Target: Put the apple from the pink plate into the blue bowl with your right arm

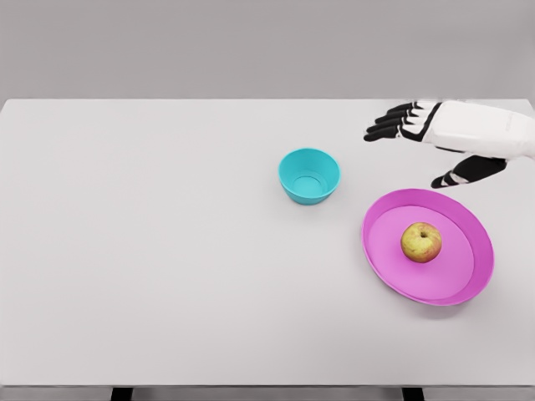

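White, flat desk (167,251) spanning nearly the whole head view, against a plain grey wall.

Small round yellow-green apple with a reddish blush (421,242): resting stem-up at about the middle of the shallow glossy pink plate (468,276), on the right half of the desk. Not touched by anything.

Small round blue-turquoise bowl (309,175): upright, nothing visible inside, standing up and to the left of the pink plate, near it but clearly apart, close to the desk's middle.

White right hand with black finger segments (422,134): entering from the right edge, positioned beyond the plate's far rim and to the right of the bowl. 4 fingers (389,125) extended toward the left and slightly spread; thumb (464,174) pointing down-left, tip just beside the plate's far rim. Fingers wide open, nothing grasped. Well apart from the apple, which lies nearer the camera than the hand.

Between plate and bowl: bare desk surface only. Between hand and apple: only the plate's far rim.

At the bottom edge: 2 dark leg tops (122,393) showing below the desk's front edge.
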Robot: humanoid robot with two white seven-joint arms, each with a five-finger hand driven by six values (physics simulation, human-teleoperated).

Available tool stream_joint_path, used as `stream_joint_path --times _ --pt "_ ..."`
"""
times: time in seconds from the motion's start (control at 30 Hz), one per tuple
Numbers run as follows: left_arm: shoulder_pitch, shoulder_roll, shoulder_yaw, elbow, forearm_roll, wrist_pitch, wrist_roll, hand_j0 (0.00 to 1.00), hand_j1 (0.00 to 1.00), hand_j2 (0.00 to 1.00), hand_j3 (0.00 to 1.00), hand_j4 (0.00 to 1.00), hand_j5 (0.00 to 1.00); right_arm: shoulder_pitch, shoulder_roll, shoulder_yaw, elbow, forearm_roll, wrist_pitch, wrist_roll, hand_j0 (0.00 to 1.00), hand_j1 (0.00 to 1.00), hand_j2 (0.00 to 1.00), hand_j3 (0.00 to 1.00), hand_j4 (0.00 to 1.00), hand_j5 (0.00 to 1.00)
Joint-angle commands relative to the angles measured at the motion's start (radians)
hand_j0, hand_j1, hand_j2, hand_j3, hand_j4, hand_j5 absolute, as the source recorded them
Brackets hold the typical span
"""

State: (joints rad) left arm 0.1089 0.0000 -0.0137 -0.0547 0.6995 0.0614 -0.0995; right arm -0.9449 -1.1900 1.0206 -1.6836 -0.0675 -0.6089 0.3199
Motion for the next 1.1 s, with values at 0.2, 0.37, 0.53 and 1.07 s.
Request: stream_joint_path --times 0.2,0.37,0.53,1.07 --pt "0.000 0.000 0.000 0.001 0.000 0.000 0.000 1.00 1.00 1.00 1.00 1.00 1.00 0.002 -0.048 0.145 0.021 -0.031 0.092 0.074 1.00 1.00 1.00 1.00 1.00 1.00" --pt "0.000 0.000 0.000 -0.001 0.000 0.000 0.000 1.00 1.00 1.00 1.00 1.00 1.00 0.029 -0.049 0.167 0.077 -0.026 0.133 0.116 1.00 1.00 1.00 1.00 1.00 1.00" --pt "0.000 0.000 0.000 -0.001 0.000 0.000 0.000 1.00 1.00 1.00 1.00 1.00 1.00 0.029 -0.019 0.188 0.097 -0.017 0.133 0.111 1.00 1.00 1.00 1.00 1.00 1.00" --pt "0.000 0.000 0.000 -0.001 0.000 0.000 0.000 1.00 1.00 1.00 1.00 1.00 1.00 0.040 0.006 0.233 0.104 0.017 0.167 0.116 1.00 1.00 1.00 1.00 1.00 1.00"
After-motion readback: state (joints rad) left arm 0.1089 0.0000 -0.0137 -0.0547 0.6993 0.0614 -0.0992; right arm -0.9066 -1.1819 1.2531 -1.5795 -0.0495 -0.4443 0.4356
